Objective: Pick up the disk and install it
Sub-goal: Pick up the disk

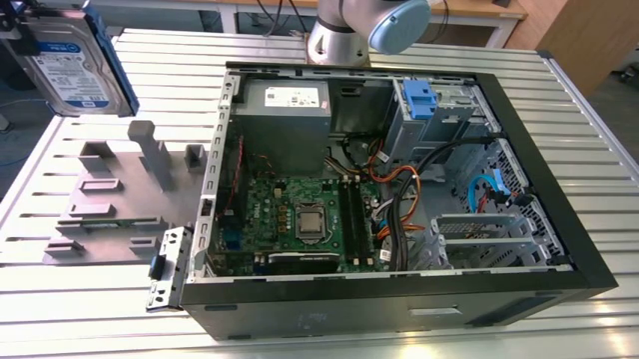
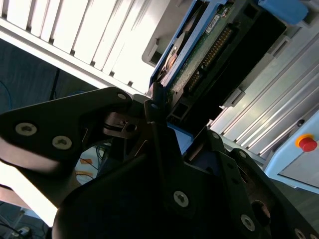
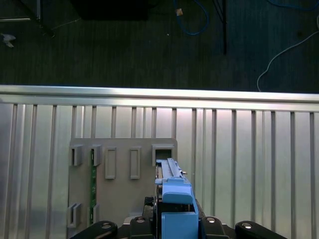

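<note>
The flat silver disk (image 1: pixel 68 63) with the white-and-blue label and the blue plastic frame is up in the air, at the far corner on the exterior view's left. It stands on its edge and leans a little. The black gripper (image 3: pixel 175 222) is clamped on it. In the first wrist view the disk (image 3: pixel 172 191) sticks out from between the black gripper parts, seen from its thin side with the blue frame near the gripper. In the second wrist view a thin black finger (image 2: pixel 155 114) lies along the edge of the disk (image 2: pixel 199 55), and the disk's green underside shows. The other finger is hard to make out there, but it seems to press from the far side. Below the disk lies a flat grey holder plate (image 1: pixel 120 198) with small blocks and slots. The plate sits on a table of silver metal slats (image 1: pixel 60 299), and the disk does not touch it. A big black computer case (image 1: pixel 399 299) lies open on the table, well apart from the disk, toward the exterior view's right. Inside it are a green board (image 1: pixel 299 217), a grey power box (image 1: pixel 284 112) with a white sticker, and a blue plastic bracket (image 1: pixel 420 97) on the grey metal bay in the far corner. The grey and blue robot arm (image 1: pixel 360 30) stands just behind the case.
</note>
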{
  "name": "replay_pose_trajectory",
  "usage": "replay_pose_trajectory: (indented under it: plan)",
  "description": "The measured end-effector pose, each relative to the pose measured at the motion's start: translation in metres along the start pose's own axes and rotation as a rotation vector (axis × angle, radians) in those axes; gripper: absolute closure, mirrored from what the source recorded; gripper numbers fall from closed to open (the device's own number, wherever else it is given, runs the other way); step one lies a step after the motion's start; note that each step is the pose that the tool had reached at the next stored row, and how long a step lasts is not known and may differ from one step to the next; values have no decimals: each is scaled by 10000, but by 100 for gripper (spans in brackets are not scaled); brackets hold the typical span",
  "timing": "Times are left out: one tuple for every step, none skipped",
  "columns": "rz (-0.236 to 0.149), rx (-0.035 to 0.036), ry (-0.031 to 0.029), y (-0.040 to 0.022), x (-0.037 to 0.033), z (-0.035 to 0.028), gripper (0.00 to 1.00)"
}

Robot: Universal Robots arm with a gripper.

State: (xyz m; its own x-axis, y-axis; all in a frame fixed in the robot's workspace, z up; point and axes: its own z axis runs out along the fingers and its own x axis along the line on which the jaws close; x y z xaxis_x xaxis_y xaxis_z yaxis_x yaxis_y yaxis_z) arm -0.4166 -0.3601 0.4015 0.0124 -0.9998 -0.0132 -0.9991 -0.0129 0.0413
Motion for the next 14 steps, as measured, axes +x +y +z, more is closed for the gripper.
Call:
replay_pose_trajectory:
  plan:
    - [0,0,0,0,0,-2,64]
    - [0,0,0,0,0,-4,64]
    - [0,1,0,0,0,-17,64]
    - [0,0,0,1,0,-33,64]
    - [0,1,0,1,0,-35,64]
    - [0,1,0,2,0,-37,64]
    - [0,1,0,2,0,-39,64]
    - [0,1,0,2,0,-41,64]
    - [0,1,0,2,-1,-43,64]
    - [0,1,0,2,0,-45,64]
    - [0,0,0,2,-1,-48,64]
    - [0,1,0,2,-1,-50,64]
    - [0,0,0,2,-1,-53,64]
    - [0,1,0,2,-1,-55,64]
